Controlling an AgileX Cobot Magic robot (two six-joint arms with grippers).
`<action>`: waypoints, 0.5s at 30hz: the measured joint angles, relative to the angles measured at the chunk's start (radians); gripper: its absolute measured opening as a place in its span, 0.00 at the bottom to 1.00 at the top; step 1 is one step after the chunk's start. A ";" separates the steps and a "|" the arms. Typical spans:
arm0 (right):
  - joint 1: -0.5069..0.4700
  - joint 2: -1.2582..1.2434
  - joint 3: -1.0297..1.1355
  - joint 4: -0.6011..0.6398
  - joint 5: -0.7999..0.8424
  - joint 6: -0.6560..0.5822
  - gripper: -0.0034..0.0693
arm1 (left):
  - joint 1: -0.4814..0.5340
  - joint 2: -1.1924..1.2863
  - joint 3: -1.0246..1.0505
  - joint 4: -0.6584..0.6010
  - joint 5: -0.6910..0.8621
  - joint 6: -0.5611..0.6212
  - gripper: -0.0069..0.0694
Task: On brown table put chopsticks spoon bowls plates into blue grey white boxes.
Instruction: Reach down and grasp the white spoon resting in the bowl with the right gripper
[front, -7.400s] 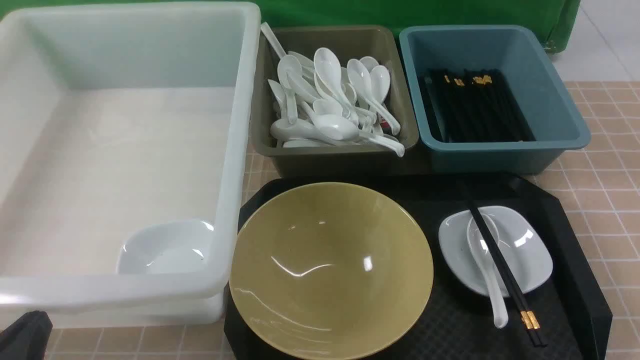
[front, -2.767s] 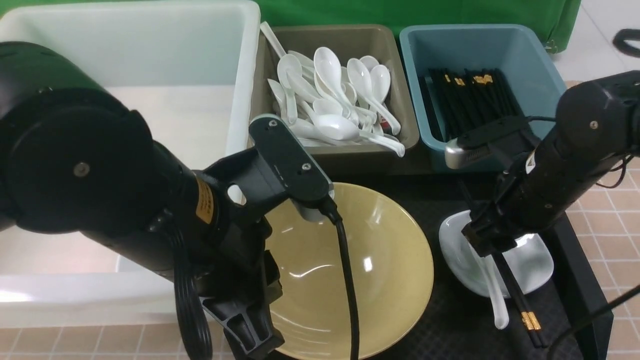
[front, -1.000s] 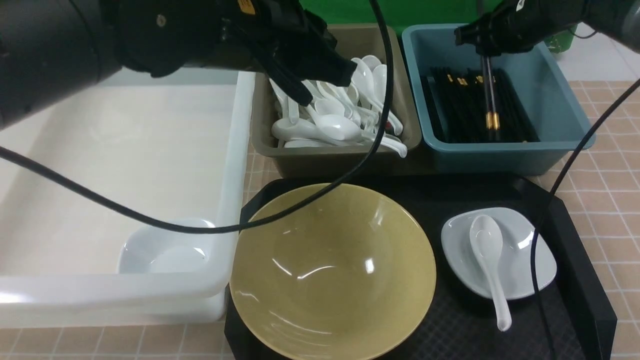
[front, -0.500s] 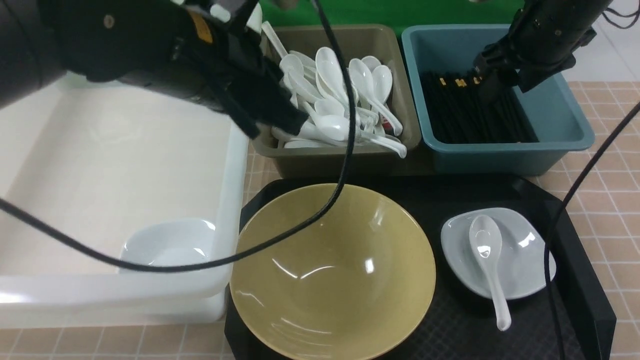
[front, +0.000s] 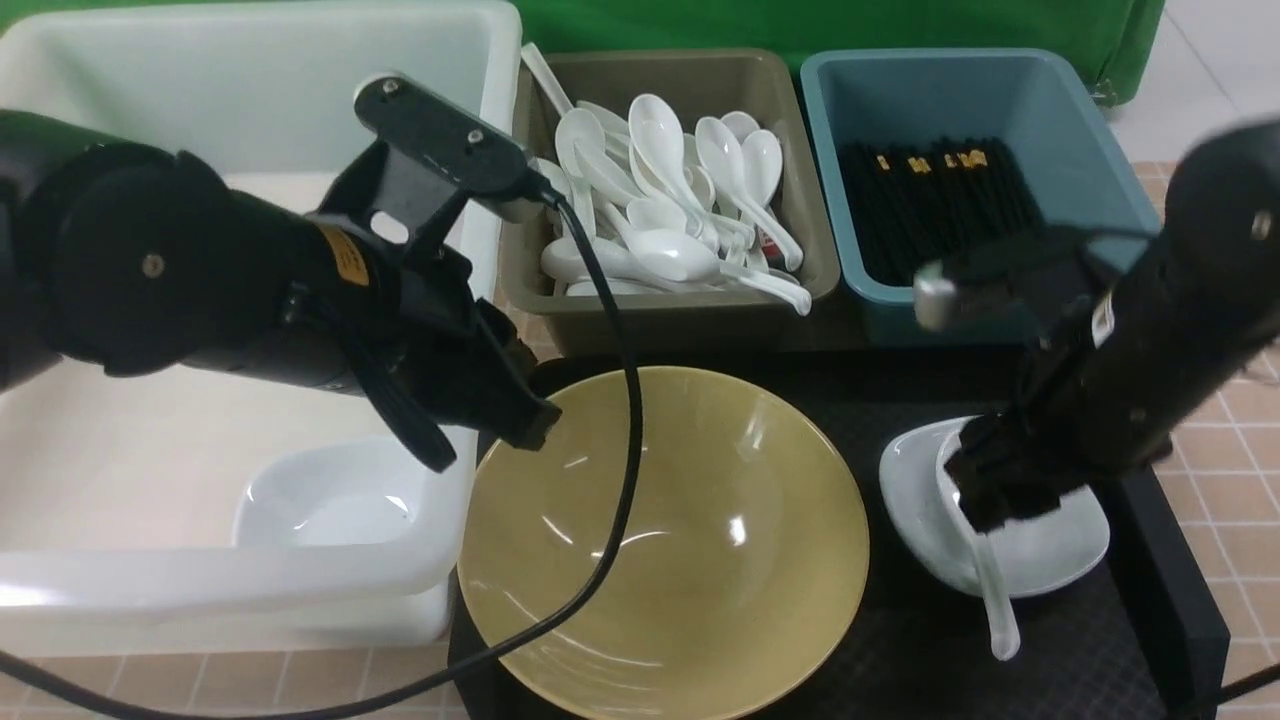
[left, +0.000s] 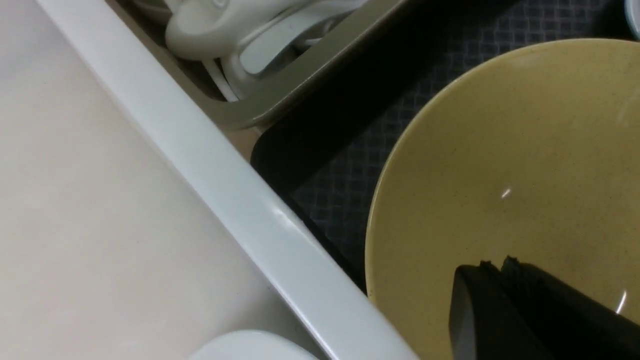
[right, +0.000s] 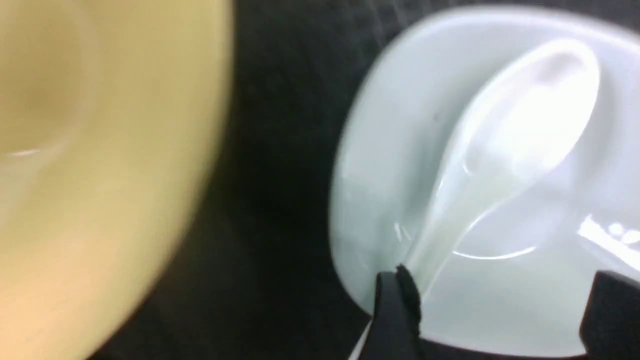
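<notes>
The yellow bowl sits on a black tray. My left gripper is shut and empty, its tips hovering just inside the bowl's rim on the side nearest the white box. A white dish on the tray holds the spoon. My right gripper is open low over this dish. In the right wrist view, that gripper has one finger over the handle of the spoon. The chopsticks lie in the blue box.
The grey box behind the bowl is full of white spoons. Another white dish lies in the white box's near corner. The black tray rests on the brown table. A black cable hangs across the bowl.
My right arm has dropped from the blue box to the dish with its jaws open, leaving the chopsticks in the box. My left arm has swung to the bowl's rim.
</notes>
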 joint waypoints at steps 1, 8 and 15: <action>-0.004 0.009 0.013 0.000 -0.026 0.013 0.75 | 0.000 0.000 0.000 -0.005 -0.006 0.001 0.09; -0.012 0.095 0.044 0.001 -0.155 0.061 0.75 | 0.000 0.000 0.000 -0.021 -0.023 0.003 0.09; -0.012 0.124 0.044 0.003 -0.214 0.075 0.75 | 0.000 0.000 0.000 -0.023 -0.031 0.003 0.09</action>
